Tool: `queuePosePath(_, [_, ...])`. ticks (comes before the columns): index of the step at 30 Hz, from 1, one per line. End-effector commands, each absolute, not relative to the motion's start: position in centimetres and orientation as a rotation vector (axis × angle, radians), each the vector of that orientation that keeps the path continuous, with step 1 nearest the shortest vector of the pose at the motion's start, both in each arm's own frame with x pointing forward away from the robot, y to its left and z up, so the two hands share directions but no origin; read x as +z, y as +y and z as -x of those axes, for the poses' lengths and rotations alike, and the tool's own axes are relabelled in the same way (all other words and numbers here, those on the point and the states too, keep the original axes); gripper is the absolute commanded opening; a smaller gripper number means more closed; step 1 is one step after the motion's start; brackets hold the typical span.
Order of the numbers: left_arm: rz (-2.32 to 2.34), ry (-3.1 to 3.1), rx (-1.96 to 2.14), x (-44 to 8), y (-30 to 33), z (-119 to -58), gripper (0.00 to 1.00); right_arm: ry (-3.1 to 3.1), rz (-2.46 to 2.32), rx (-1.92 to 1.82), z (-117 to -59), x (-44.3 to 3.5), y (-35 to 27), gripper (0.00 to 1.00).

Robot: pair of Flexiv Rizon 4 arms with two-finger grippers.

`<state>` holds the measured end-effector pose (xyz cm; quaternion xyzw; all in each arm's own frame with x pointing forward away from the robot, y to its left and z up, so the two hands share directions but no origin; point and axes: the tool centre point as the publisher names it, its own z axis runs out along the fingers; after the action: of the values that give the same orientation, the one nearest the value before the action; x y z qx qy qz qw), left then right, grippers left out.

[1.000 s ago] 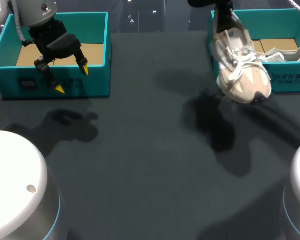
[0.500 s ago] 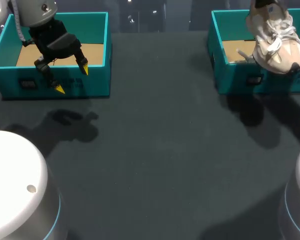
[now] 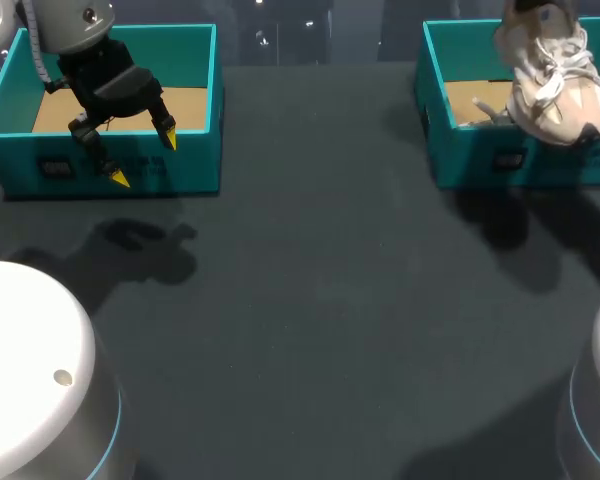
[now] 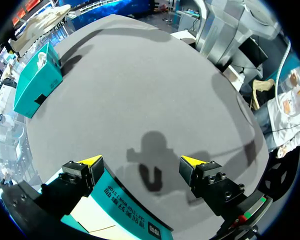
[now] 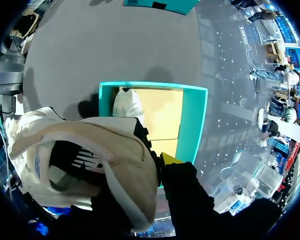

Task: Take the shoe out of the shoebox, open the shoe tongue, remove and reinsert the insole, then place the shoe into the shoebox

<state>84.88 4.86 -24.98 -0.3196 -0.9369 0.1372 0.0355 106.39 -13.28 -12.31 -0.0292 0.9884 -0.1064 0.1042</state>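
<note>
So, starting close in: the dark table (image 3: pixel 310 300) is bare across the middle, with just the arms' shadows on it.

Going further back on my left, the left gripper (image 3: pixel 144 158) hangs over the front wall of the left shoebox (image 3: pixel 195 165). Its fingers are spread wide with nothing between them. In its own wrist view the left gripper (image 4: pixel 140 161) has one yellow tip just above the teal front wall (image 4: pixel 125 205) and the other out over the table. You can see the box's cardboard floor under it.

On the far right is the right shoebox (image 3: pixel 480 165), and the shoe (image 3: pixel 555 90) hangs in the air above it. It's a white and beige sneaker, toe tilted down over the box's front wall and not touching the floor of the box.

The right wrist view looks down past the shoe (image 5: pixel 115 145) into the box (image 5: pixel 192 120). The right gripper (image 5: pixel 160 162) is pinching the shoe at the heel collar. One yellow tip sits against the outside of the heel, and the other finger is hidden by the shoe. A second white shoe (image 5: pixel 127 104) lies inside the box against one wall, on the cardboard floor.
</note>
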Motion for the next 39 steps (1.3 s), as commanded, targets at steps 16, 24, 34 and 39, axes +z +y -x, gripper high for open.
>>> queuePosePath(16, [0.984,-2.880,0.418,-25.0,4.9,-84.8,1.00,3.026,0.089,-0.193,-118.0,-13.0,-21.6,0.00])
queuePosePath(24, [0.984,-2.880,0.418,-25.0,4.9,-84.8,1.00,2.989,-0.234,-0.133,-118.4,-13.8,-25.4,0.00])
queuePosePath(34, [0.984,-2.880,0.418,-25.0,4.9,-84.8,1.00,2.783,-0.958,-0.145,-117.4,-14.4,-29.0,0.00])
queuePosePath(39, [0.984,-2.880,0.418,-25.0,4.9,-84.8,1.00,2.755,-1.010,-0.136,-117.0,-14.3,-29.2,0.00])
